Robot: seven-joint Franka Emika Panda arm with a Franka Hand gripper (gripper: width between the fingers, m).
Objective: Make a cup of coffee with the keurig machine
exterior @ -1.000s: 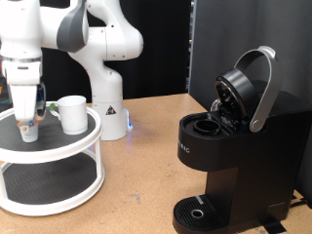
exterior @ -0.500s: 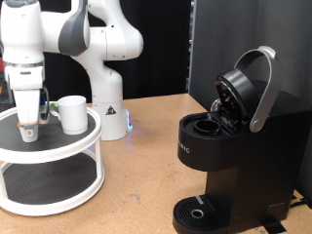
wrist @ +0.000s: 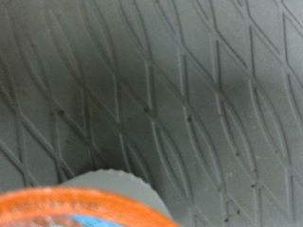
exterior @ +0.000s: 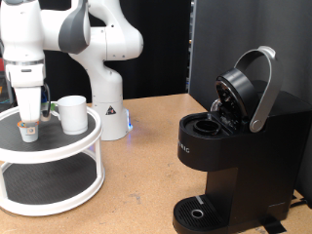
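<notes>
Gripper (exterior: pixel 30 125) over pod (exterior: pixel 29 132) on rack (exterior: pixel 58 146), grip state unclear; cup (exterior: pixel 71 114) beside; keurig (exterior: pixel 229 146) lid open.

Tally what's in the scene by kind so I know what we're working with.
Coffee machines: 1, the keurig machine, lid open
Cups: 1, the cup
Pods: 1, the pod, under the gripper
Tiered stands: 1, the round stand
Total: 4

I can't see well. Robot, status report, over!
Gripper down over small pod on round shelf. Cup beside it, untouched. Keurig machine lid up. Nothing in the way.
</notes>
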